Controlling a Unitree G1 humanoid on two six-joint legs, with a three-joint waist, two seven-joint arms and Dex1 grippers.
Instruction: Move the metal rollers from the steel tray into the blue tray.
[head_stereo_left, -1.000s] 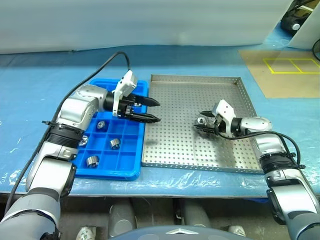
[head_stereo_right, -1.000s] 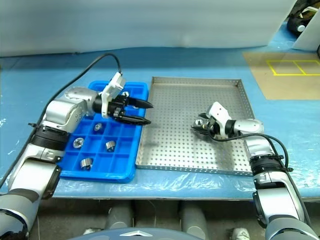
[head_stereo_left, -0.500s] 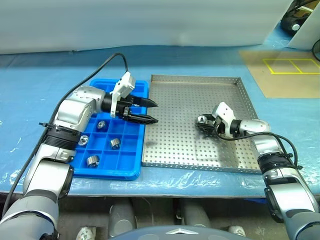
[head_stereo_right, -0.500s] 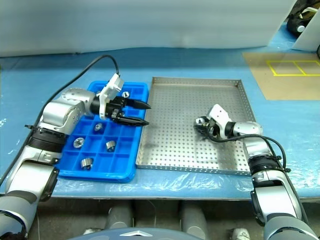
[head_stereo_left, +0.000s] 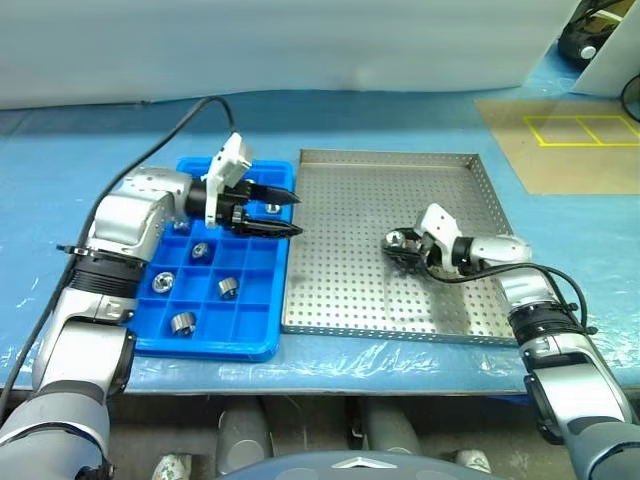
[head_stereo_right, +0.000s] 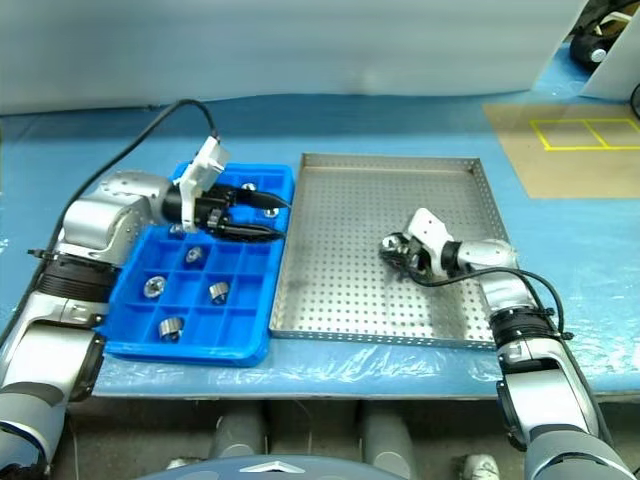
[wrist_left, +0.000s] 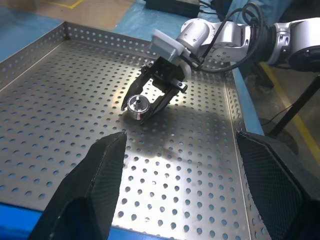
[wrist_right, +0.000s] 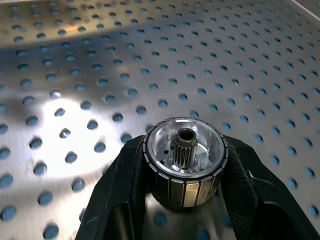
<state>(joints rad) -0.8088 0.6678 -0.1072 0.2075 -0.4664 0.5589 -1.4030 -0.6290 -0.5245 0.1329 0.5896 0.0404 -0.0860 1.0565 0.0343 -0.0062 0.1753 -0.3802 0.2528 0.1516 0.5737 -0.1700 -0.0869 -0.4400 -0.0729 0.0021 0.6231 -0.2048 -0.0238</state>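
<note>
Here the right end effector (head_stereo_left: 398, 246) sits clamped on a metal roller (wrist_right: 185, 160) above the steel tray (head_stereo_left: 350, 290).

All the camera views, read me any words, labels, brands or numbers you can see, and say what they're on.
None readable: no words, labels or numbers on the blue tray, the steel tray, the rollers or either arm.
Yellow floor lines form boxes, not text.

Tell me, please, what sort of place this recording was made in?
Probably a factory or workshop sorting bench: a table covered in blue plastic sheeting holds a perforated steel tray and a blue tray with compartments holding metal rollers, and yellow tape marks the floor beyond.
</note>
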